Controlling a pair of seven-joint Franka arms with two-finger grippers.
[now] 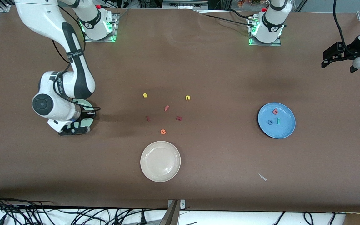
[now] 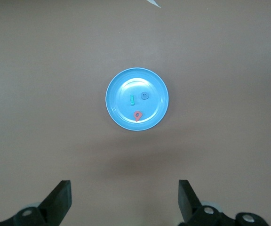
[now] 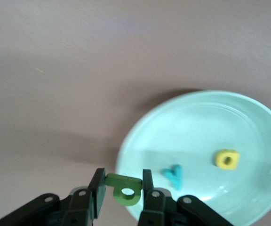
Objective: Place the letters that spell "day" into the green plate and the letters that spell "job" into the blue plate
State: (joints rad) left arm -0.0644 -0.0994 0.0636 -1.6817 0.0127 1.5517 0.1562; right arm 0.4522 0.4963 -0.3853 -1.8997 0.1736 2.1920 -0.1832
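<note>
Across the brown bench (image 1: 198, 62) we see, largest first, the two arms: the right arm bends down at the left of the front view, the left arm waits at the upper right edge. Next come three plates: a cream-white plate (image 1: 160, 161) low in the centre, the blue plate (image 1: 284, 131) at the right of the frame, and the green plate (image 3: 206, 122), mostly covered by the right arm in the front view. We find the right tool (image 3: 120, 190) over the green plate's rim, clenched on the green d (image 3: 124, 189), while the left tool (image 2: 124, 202) hangs released, high over the bench, its fingers wide apart. Inside the green plate lie the teal y (image 3: 174, 175) and the yellow a (image 3: 227, 159), apart from each other. The blue plate holds the salmon b (image 1: 275, 111), the blue o (image 1: 270, 122) and the teal j (image 1: 278, 121). Loose mid-frame lie a yellow s (image 1: 145, 95), a yellow n (image 1: 187, 97), a pink f (image 1: 166, 108) and an orange e (image 1: 163, 132).
</note>
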